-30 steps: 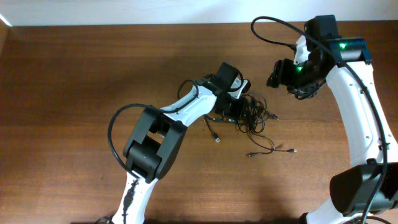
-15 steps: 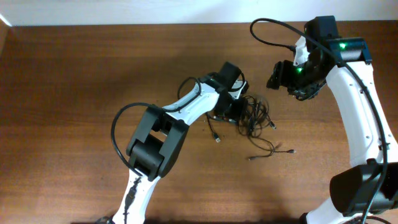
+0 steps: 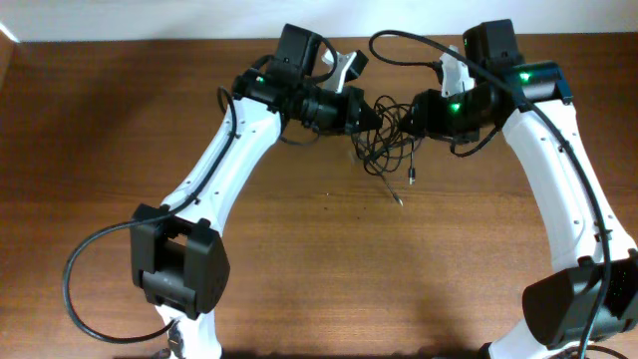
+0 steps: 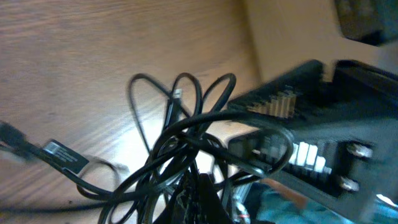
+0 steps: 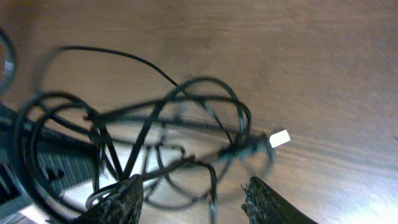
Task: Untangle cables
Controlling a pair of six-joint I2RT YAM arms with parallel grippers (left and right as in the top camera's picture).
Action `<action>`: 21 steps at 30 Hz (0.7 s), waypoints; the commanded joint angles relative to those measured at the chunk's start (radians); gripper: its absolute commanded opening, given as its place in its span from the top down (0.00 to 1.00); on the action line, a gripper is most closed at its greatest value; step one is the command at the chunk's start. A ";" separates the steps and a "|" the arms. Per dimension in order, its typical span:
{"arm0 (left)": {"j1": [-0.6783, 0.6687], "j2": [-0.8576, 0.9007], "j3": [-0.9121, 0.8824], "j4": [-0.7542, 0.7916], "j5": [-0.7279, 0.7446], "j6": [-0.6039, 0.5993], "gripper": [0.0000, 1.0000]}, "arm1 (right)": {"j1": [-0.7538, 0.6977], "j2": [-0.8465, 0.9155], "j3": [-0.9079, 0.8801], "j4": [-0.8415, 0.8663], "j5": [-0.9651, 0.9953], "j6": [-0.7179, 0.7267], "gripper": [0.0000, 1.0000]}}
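At the wooden table's far side, the cables hang as one knotted clump between both arms. The left gripper is clamped on the bundle, the right gripper half-spread around loose strands. Untangling has barely begun: one white-tipped plug dangles free.

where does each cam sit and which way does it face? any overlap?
Overhead: above the table, looking straight down; both arms, left hand and right hand either side of the cables.
Left wrist: on the left arm, facing along its hand into the cables; own fingers lost in blur.
Right wrist: on the right arm, facing down at the cables; own fingers at the bottom edge.
Shared: all three see the cables.
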 commanded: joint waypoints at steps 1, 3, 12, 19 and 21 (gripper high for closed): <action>0.034 -0.015 0.008 0.029 0.170 -0.051 1.00 | 0.010 0.008 -0.003 0.046 -0.112 -0.013 0.46; 0.035 -0.015 0.008 0.094 0.264 -0.098 1.00 | 0.027 0.026 -0.003 0.072 -0.143 -0.010 0.46; 0.039 -0.015 0.009 0.690 0.579 -0.589 1.00 | 0.068 0.105 -0.004 0.230 -0.082 0.173 0.47; 0.154 -0.015 0.008 1.487 0.580 -1.160 1.00 | 0.034 0.106 -0.003 0.203 0.179 0.288 0.70; 0.209 -0.015 0.008 1.490 0.591 -1.161 1.00 | 0.000 0.106 -0.003 0.187 0.178 0.287 0.84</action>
